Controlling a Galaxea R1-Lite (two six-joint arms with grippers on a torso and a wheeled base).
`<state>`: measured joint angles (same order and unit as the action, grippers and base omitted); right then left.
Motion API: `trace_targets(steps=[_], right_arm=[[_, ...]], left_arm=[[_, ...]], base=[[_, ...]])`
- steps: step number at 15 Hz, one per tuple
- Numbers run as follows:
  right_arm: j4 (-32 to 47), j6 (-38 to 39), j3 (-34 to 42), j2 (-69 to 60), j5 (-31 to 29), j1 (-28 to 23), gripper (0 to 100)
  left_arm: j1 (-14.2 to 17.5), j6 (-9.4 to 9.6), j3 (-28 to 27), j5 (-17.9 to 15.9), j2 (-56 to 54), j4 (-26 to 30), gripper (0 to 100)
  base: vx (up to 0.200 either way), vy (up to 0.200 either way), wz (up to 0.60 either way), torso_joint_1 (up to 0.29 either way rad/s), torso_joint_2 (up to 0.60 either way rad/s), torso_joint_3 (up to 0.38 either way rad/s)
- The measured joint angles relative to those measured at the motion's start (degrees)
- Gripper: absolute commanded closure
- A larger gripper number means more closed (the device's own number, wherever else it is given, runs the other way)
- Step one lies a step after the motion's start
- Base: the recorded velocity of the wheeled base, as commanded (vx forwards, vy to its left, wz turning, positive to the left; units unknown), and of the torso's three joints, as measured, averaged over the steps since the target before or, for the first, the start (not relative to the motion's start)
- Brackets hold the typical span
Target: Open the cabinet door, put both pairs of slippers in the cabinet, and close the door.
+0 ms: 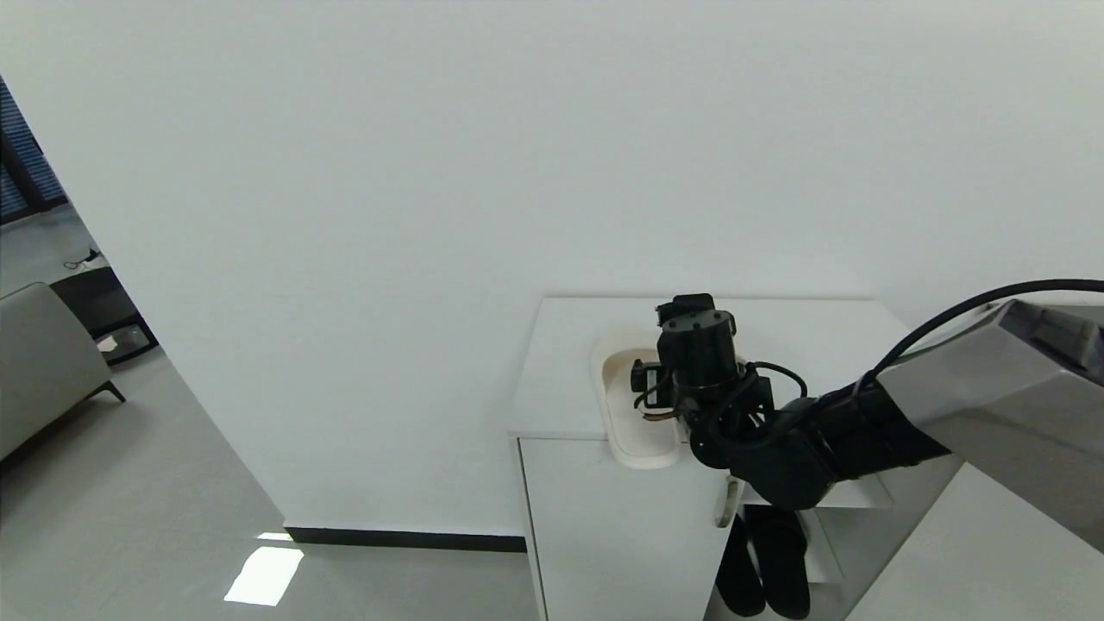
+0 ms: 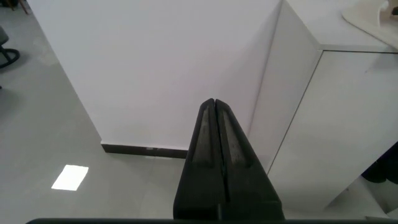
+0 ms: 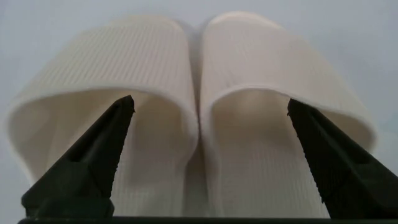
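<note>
Black end effector point(image 2: 214, 109), black arm point(image 1: 811, 448), grey casing point(image 1: 983, 388)

White cabinet point(image 1: 621, 517) standing on grey floor point(image 1: 172, 483), backing against wall. Its top surface point(image 1: 793, 328) carrying pair of cream slippers point(image 1: 625, 431), lying side by side and touching, sitting at front edge, one end overhanging it slightly. Black slippers point(image 1: 772, 561) lying side by side in open lower compartment, beneath white shelf point(image 1: 862, 496).
</note>
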<state>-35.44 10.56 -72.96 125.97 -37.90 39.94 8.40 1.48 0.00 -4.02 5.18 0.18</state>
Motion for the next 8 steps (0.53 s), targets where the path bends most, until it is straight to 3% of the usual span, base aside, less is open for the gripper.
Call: trace_targets(steps=[1, 2, 8], right_arm=[[0.0, 0.0, -1.18, 0.83, 0.05, -0.39, 0], [0.09, 0.0, -2.34, 1.73, 0.07, -0.8, 100], [2.32, -0.11, -7.66, 4.83, 0.66, -1.46, 100]], left_arm=[[0.0, 0.02, 0.0, 0.0, 0.0, 0.0, 100], [0.04, 0.02, 0.0, 0.0, 0.0, 0.0, 100], [0.04, -0.06, 0.0, 0.0, 0.0, -0.02, 100]], base=[[0.0, 0.0, 0.0, 0.0, 0.0, 0.0], [0.0, 0.0, 0.0, 0.0, 0.0, 0.0], [0.0, 0.0, 0.0, 0.0, 0.0, 0.0]])
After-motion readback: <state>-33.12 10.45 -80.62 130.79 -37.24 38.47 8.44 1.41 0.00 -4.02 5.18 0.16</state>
